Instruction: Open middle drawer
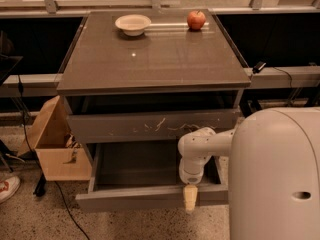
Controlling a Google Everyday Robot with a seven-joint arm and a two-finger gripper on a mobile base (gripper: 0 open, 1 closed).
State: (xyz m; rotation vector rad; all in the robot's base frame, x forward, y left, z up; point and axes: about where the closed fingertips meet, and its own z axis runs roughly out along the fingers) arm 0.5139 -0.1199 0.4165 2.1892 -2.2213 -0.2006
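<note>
The middle drawer is the wide, shallow dark grey-brown one with a plain front. It stands pulled well out of the cabinet, and its inside shows empty. My gripper hangs from the white wrist and sits at the top edge of the drawer front, right of its middle. A beige fingertip reaches down over the outside of the front. Above it is the taller drawer front with white scratch marks.
A white bowl and a red apple sit at the back of the cabinet top. An open cardboard box stands on the floor at the left, with a cable and a shoe nearby. My white body fills the lower right.
</note>
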